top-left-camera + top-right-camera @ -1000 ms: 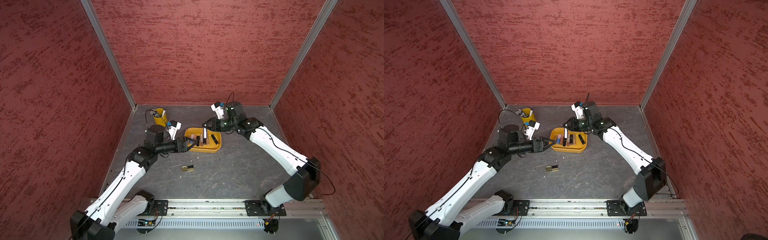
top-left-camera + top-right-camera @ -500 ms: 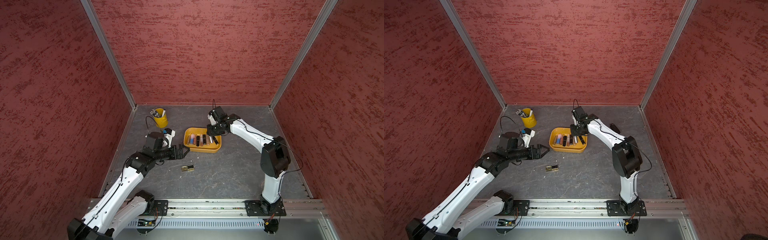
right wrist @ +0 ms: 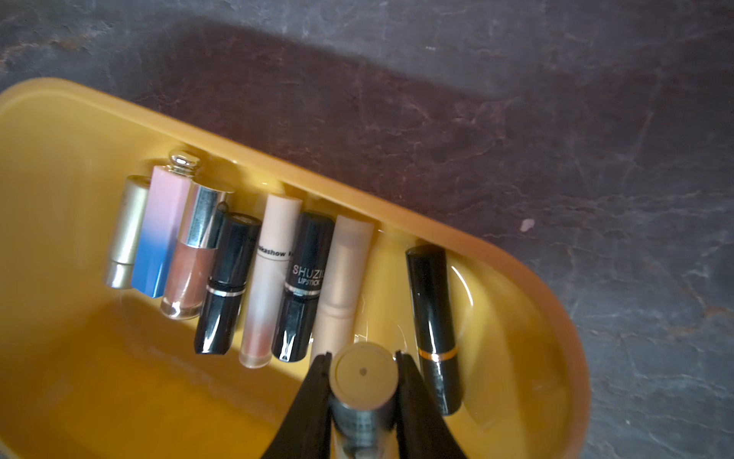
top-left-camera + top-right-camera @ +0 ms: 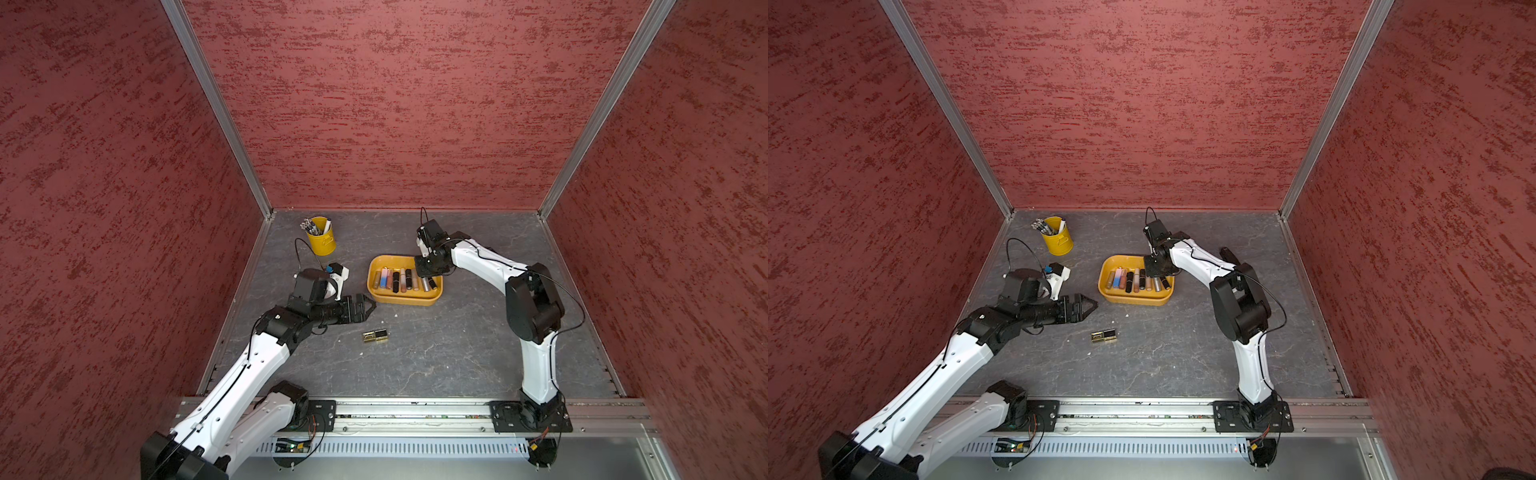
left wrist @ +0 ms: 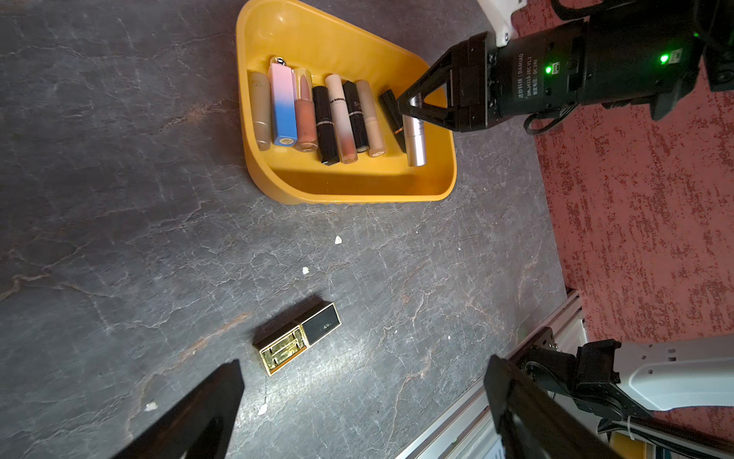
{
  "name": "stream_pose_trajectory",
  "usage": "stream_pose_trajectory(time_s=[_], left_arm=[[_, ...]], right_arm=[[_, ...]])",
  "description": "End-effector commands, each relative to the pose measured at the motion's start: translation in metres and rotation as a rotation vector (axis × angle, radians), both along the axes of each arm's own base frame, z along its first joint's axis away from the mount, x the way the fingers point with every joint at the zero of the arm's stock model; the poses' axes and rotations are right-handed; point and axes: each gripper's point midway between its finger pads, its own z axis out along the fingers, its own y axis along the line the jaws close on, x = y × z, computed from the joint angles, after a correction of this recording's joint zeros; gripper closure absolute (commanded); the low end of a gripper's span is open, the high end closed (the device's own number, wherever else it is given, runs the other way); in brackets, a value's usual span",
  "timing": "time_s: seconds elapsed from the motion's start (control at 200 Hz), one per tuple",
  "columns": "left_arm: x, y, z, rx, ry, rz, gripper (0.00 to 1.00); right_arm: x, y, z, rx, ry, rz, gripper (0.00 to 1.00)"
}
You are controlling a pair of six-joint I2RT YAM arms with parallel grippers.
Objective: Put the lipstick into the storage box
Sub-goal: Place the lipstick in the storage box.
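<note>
Hovering over grey marbled tabletop [image 4: 436,345] inside red walls [image 4: 395,104], left jaws gape; right jaws clamp lipstick [image 3: 363,373].

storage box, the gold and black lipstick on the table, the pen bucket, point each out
storage box [image 4: 403,300]: a top view, on its near outer wall.
gold and black lipstick [image 5: 298,337]: left wrist view, where its gold and black halves meet.
pen bucket [image 4: 1057,244]: a top view, on its yellow side.
</note>
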Motion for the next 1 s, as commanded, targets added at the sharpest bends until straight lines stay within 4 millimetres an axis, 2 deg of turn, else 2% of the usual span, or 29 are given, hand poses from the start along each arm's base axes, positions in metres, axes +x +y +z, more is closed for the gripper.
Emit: stream_pose_trajectory(time_s=[0.0,0.681,0.992], left_arm=[[-0.003,0.001,-0.005,0.004,0.009,-0.015,0.00],[-0.009,0.002,-0.017,0.005,0.057,-0.019,0.00],[-0.010,-0.002,-0.032,0.023,0.132,-0.044,0.00]], right_arm=[[0.017,0.004,0.008,0.030,-0.040,-0.017,0.84],[0.025,0.014,-0.016,0.099,0.020,-0.041,0.82],[0.023,0.015,-0.022,0.117,0.041,-0.045,0.71]])
